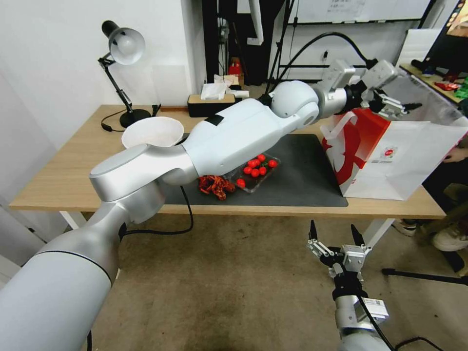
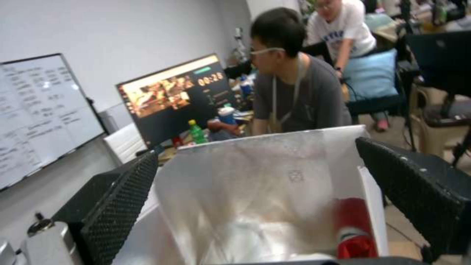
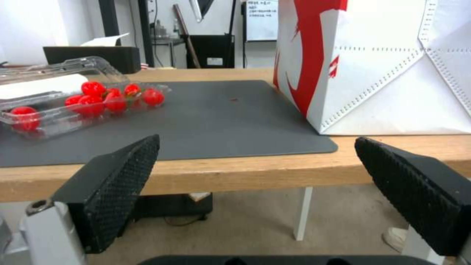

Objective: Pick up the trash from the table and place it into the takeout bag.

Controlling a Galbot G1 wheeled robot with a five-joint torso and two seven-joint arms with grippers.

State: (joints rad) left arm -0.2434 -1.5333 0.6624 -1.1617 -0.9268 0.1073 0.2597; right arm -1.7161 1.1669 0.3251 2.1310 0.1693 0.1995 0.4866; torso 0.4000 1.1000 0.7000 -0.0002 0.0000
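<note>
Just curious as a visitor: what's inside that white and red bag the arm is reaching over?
Looking down past the left gripper, the takeout bag shows a silvery lining and a red can standing in one corner. Pale, blurred shapes lie at the bottom; what they are cannot be told.

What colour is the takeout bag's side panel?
White with red markings on the takeout bag, clearest in the right wrist view.
</note>
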